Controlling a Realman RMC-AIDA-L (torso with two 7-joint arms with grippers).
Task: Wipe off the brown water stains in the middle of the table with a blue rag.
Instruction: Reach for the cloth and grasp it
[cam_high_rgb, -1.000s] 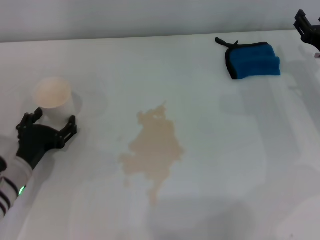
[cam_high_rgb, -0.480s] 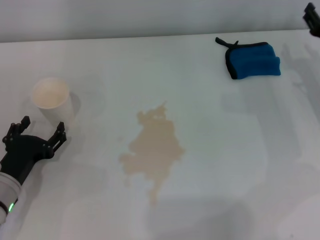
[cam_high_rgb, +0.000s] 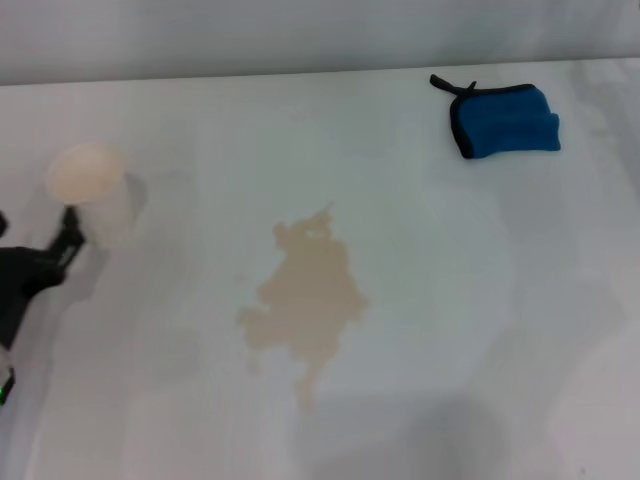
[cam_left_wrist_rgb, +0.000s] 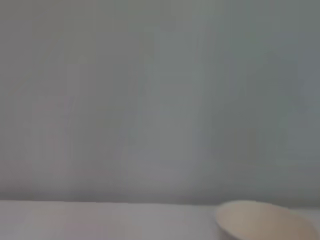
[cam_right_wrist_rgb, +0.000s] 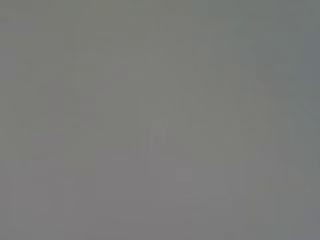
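- The table (cam_high_rgb: 480, 330) filled the head view, plain white; I ran it from the near end.
- The brown water stains (cam_high_rgb: 308, 300) sat at centre frame, slightly left of middle: a pale tan ragged puddle with a thin tail toward the lower edge. Nothing was touching it, so I judged it unwiped.
- The blue rag (cam_high_rgb: 505, 122) lay in the upper right of the head view, folded, black edging, black loop tab sticking out to its left. It was well apart from the puddle, with nothing on or beside it.
- A paper cup (cam_high_rgb: 88, 190) stood upright at the left edge; its rim also showed in the left wrist view (cam_left_wrist_rgb: 267, 222).
- The left gripper (cam_high_rgb: 30, 272) was mostly cut off at the far left edge, just below the cup. One dark fingertip showed near the cup; I could not tell how wide the pincer stood or whether it touched the cup.
- The right gripper was out of every view, and the right wrist view showed only blank grey.
- Step in hand, my read: pre-grasp, rag not yet picked up.
- Next move as I judged it: bring an arm, likely the right, over the rag, pinch the thick folded body and carry it to the puddle without dragging it.
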